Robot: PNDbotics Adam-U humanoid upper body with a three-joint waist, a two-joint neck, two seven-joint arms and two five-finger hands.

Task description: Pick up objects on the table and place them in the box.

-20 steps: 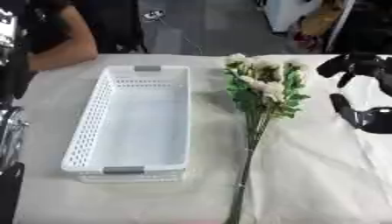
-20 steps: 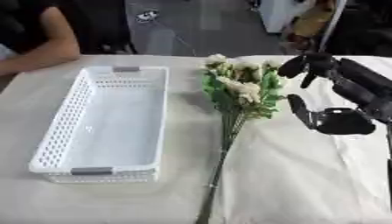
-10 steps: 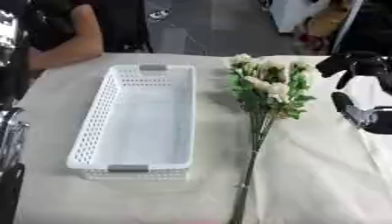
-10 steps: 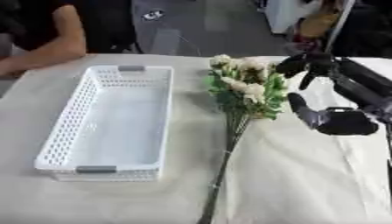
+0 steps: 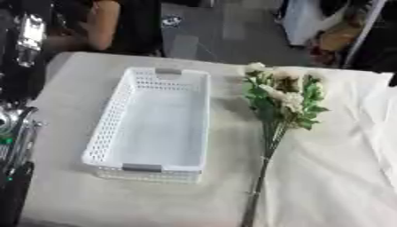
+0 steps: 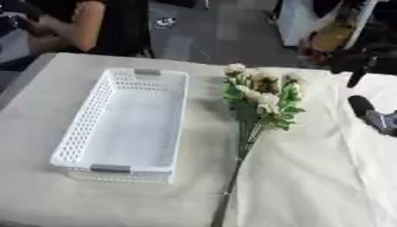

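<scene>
A bunch of cream flowers [image 6: 260, 96] with green leaves lies on the cloth, its long stem [image 6: 231, 181] running toward the near edge. To its left stands a white perforated basket [image 5: 105, 128] with grey handles, nothing inside it. My right hand [image 6: 363, 106] shows only at the right edge of the right eye view, dark and blurred, its fingers loosely spread, apart from the flowers and holding nothing. Dark and silver parts of my left arm [image 5: 14, 146] show at the left edge of the left eye view, off the basket.
A beige cloth [image 5: 325, 186] with folds covers the table. A seated person [image 5: 101, 26] is beyond the far left corner, not touching anything. Clutter stands on the floor past the far right edge [image 6: 333, 35].
The camera has shifted, so the whole picture moved. My right hand has drawn back to the right, away from the flowers. Basket and flowers lie as before.
</scene>
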